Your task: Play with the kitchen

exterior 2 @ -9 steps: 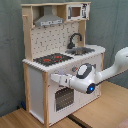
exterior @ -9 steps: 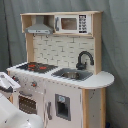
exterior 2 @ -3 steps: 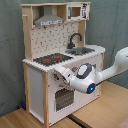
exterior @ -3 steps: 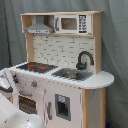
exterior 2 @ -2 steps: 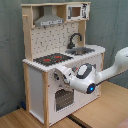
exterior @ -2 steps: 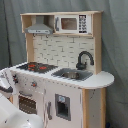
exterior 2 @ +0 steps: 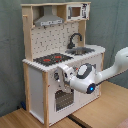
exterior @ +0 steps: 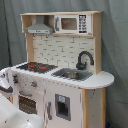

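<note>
Gripper [exterior 2: 64, 76] at front of toy kitchen [exterior 2: 37, 80], up against stove knob above oven door [exterior 2: 62, 97], just below stovetop [exterior 2: 54, 59]; finger state can't tell. White arm [exterior 2: 107, 70] comes in from second exterior view's right. Kitchen stands on wooden tabletop [exterior 2: 107, 107] w/ grey curtain [exterior 2: 10, 50] behind. Sink [exterior 2: 82, 50] + black faucet [exterior 2: 75, 39] right of stovetop, hood [exterior 2: 49, 20] and microwave [exterior 2: 75, 11] above. In first exterior view arm [exterior: 15, 117] sits low at first exterior view's left, near oven door [exterior: 30, 102].

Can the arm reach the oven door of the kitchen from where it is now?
Probably yes. In the second exterior view the tool is already at the kitchen front, by the knobs, just above the oven door. Nothing stands between them.
</note>
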